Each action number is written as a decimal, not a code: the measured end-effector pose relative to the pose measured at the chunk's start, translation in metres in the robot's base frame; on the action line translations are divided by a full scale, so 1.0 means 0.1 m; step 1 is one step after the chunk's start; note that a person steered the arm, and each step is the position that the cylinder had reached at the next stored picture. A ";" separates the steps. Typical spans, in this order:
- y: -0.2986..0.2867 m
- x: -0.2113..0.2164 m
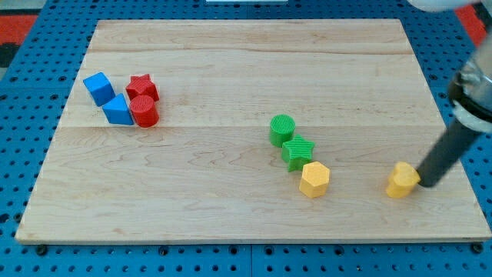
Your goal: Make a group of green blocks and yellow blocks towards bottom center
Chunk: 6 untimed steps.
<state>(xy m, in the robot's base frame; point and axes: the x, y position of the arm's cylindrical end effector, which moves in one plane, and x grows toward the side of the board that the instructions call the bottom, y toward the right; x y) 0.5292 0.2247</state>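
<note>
A green cylinder (282,129), a green star (297,151) and a yellow hexagon (314,179) sit in a touching diagonal row right of the board's centre. A second yellow block (402,180), rounded in shape, lies apart near the view's lower right. My tip (425,184) rests right against that yellow block's right side, with the dark rod slanting up to the view's right edge.
A blue cube (98,88), a blue wedge-like block (118,110), a red star (142,87) and a red cylinder (144,111) cluster at the view's upper left. The wooden board (231,61) lies on a blue pegboard surface.
</note>
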 end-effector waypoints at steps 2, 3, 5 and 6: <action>0.34 -0.32; 0.54 -0.38; 0.84 0.22; 0.48 0.53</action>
<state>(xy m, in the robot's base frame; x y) 0.5822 0.2732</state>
